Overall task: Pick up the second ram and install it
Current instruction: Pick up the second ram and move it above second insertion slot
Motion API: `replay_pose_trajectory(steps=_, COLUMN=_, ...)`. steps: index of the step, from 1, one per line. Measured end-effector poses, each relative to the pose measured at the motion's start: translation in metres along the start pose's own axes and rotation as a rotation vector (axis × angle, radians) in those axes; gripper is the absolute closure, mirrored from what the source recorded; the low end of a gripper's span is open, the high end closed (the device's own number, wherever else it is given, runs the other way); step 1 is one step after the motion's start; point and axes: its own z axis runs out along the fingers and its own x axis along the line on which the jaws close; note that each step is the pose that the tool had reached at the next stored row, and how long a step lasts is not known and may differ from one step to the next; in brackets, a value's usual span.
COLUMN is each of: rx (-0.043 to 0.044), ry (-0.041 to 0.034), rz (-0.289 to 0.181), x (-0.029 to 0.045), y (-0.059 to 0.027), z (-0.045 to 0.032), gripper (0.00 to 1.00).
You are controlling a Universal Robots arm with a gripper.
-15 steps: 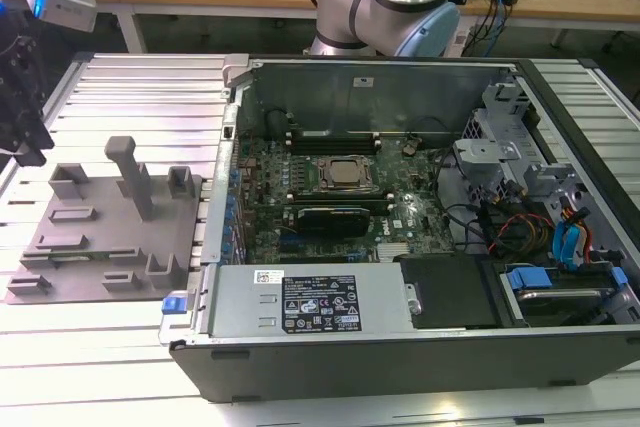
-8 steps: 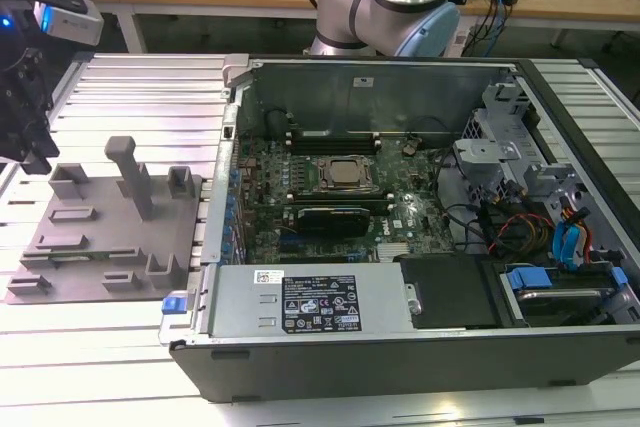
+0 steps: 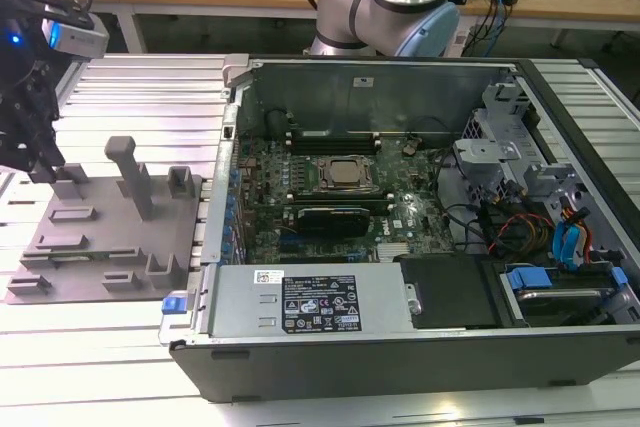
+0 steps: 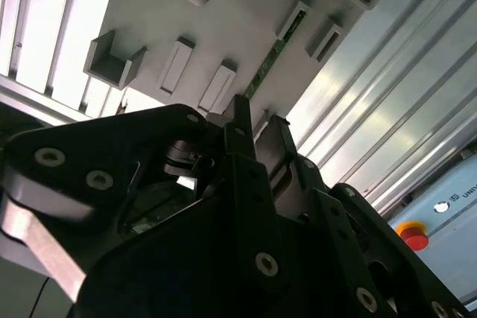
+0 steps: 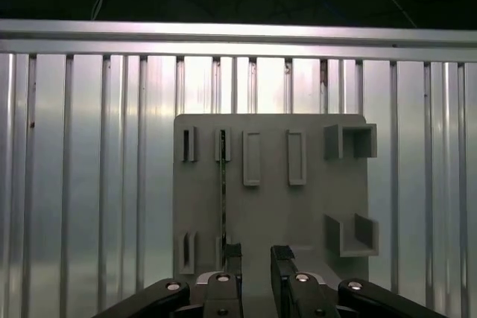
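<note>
Over the matte grey plastic tray (image 5: 298, 214), I saw my claw (image 5: 256, 252) parted and empty, the thin dark-green second ram (image 5: 223, 199) standing edge-on in the tray's slots just beside one fingertip (image 5: 232, 252).

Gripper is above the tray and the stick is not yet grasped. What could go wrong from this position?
1. In the first wrist view the second ram lines up with one of the fingers of the open gripper, not with the gap between them. Going straight down could strike its top edge.
2. The stick stands edge-on in narrow slots of the grey tray. A skewed grip might bind it there or drag the tray along.
</note>
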Motion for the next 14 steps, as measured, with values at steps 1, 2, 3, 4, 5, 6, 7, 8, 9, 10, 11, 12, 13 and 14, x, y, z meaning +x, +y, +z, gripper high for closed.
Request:
replay_pose_trajectory(steps=1, rx=-0.0001, ry=0.0001, rz=0.0, x=0.0001, y=-0.0001, z=0.0017, gripper=0.72)
replay_pose_trajectory(steps=2, rx=-0.0001, ry=0.0001, rz=0.0, x=0.0001, y=-0.0001, z=0.003, gripper=0.72)
replay_pose_trajectory(steps=3, rx=-0.0001, ry=0.0, rz=0.0, x=0.0001, y=-0.0002, z=0.0042, gripper=0.72)
replay_pose_trajectory(steps=4, rx=-0.0001, ry=0.0, rz=0.0, x=0.0002, y=-0.0003, z=0.0059, gripper=0.72)
replay_pose_trajectory(steps=5, rx=0.0, ry=0.0, rz=0.0, x=0.0002, y=-0.0003, z=0.0072, gripper=0.72)
replay_pose_trajectory(steps=6, rx=0.0, ry=0.0, rz=0.0, x=0.0002, y=-0.0003, z=0.0081, gripper=0.72)
replay_pose_trajectory(steps=7, rx=-0.0001, ry=0.0, rz=0.0, x=0.0002, y=-0.0004, z=0.009, gripper=0.72)
replay_pose_trajectory(steps=8, rx=-0.0001, ry=0.0, rz=0.0, x=0.0002, y=-0.0005, z=0.0103, gripper=0.72)
replay_pose_trajectory(steps=9, rx=0.0, ry=0.0001, rz=0.0, x=0.0003, y=-0.0006, z=0.0122, gripper=0.72)
replay_pose_trajectory(steps=10, rx=-0.0001, ry=0.0, rz=0.0, x=0.0003, y=-0.0006, z=0.0137, gripper=0.72)
replay_pose_trajectory(steps=11, rx=0.0, ry=0.0, rz=0.0, x=0.0004, y=-0.0007, z=0.015, gripper=0.72)
replay_pose_trajectory(steps=12, rx=0.0, ry=0.0, rz=0.0, x=0.0004, y=-0.0007, z=0.0161, gripper=0.72)
replay_pose_trajectory(steps=13, rx=-0.0001, ry=0.0, rz=0.0, x=0.0005, y=-0.0008, z=0.0182, gripper=0.72)
replay_pose_trajectory(steps=14, rx=0.0, ry=0.0, rz=0.0, x=0.0005, y=-0.0009, z=0.019, gripper=0.72)
